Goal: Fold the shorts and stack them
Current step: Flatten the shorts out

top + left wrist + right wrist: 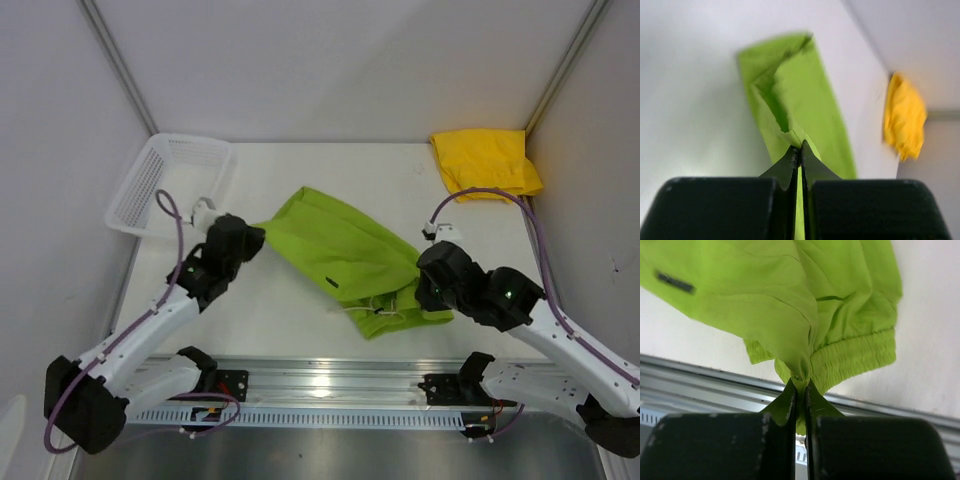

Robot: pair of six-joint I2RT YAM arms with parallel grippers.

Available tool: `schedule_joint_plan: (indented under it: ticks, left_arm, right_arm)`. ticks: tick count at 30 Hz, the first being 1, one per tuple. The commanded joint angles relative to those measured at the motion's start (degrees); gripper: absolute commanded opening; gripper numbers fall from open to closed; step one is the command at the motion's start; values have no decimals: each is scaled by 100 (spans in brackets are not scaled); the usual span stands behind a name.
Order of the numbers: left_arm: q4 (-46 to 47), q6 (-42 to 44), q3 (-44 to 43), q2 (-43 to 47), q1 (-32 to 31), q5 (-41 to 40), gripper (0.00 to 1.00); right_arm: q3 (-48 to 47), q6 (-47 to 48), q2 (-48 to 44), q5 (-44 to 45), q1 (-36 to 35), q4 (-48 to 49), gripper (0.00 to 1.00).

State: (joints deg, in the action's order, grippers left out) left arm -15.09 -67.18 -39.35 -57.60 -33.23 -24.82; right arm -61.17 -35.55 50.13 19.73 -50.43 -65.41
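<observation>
While its two black fingers [786, 167] are pressing together with only a thin fold of cloth between them, the left gripper [800, 150] is pinching one corner of the green shorts [340, 250], at the garment's left end. The right gripper [800, 386] is clamping down in the same way, its jaws all but meeting on a bunched tuck of the same shorts, just beside the ribbed waistband [855, 357] at the garment's right end. Between the two grips the green cloth is stretching in a broad band, slanting across the table [300, 170] from the left, farther back, to the right, nearer the front edge. In the left wrist view it is creasing into a long fold that is running away from the fingers; in the right wrist view it is gathering into pleats that are converging on the jaws. A small dark label [328, 280] is showing on the green fabric near its lower edge, and a thin white drawstring [375, 310] is trailing out by the waistband. Whether the middle of the shorts is resting on the table or hanging just above it, I cannot tell. The yellow shorts [487, 162] are lying folded in the far right corner, well apart from the green pair. A white mesh basket [150, 190] is sitting at the far left corner, near the left gripper but not touching it. A metal rail [330, 385] is running along the near edge between the bases of the two arms.
</observation>
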Motion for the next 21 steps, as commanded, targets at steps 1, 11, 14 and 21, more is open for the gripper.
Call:
schedule_joint_plan:
  ticks: [1,11,14,21]
  left_arm:
    - [-539,1276,-808,276,975,379,0]
    - [-1074,2376,-3534,-286,1547,829,0]
    - [-1188,2569,-4193,-190,1794,1006,0]
    - [-1962,3122,-5942,232,1926,312,0]
  right_arm:
    - [-299,802,181,-601,-177,1001,0]
    - [-2353,2156,1455,-1090,-854,1918,0]
    - [-3417,2500,1850,-1436,-1187,1699,0]
    - [-5043,2124,2352,-2623,-1916,1206,0]
